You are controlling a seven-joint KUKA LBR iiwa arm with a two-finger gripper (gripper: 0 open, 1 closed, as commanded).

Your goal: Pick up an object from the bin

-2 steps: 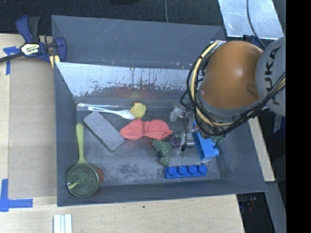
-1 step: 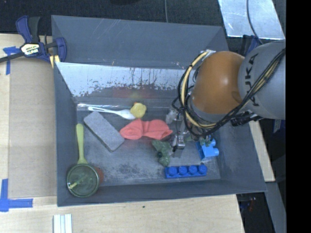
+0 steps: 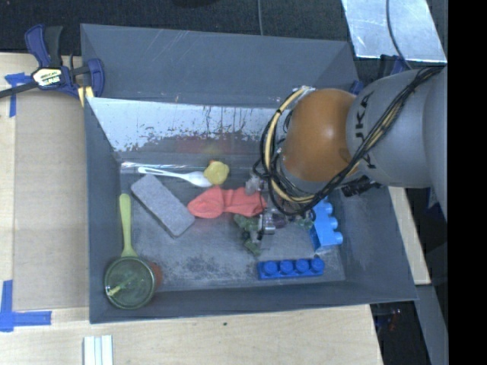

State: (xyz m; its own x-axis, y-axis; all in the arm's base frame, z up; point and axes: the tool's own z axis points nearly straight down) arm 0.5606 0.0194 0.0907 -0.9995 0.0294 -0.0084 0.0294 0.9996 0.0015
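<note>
Dark green toy (image 3: 248,235), on the bin (image 3: 103,204) floor between red cloth (image 3: 221,202) and blue brick row (image 3: 290,268), lies just beside my jaws toward the view's left; their opening I cannot tell.

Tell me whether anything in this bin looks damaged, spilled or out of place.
Only the bin's back wall stands out: reddish-brown streaks run down it, like rust or scrapes. Nothing else looks broken or spilled.

Even, moderately bright light falls from above, leaving a pale glare band across the far wall of the grey bin (image 3: 175,116), a soft sheen on the orange cover (image 3: 323,139) and dim shadow beneath the arm (image 3: 403,135).
</note>
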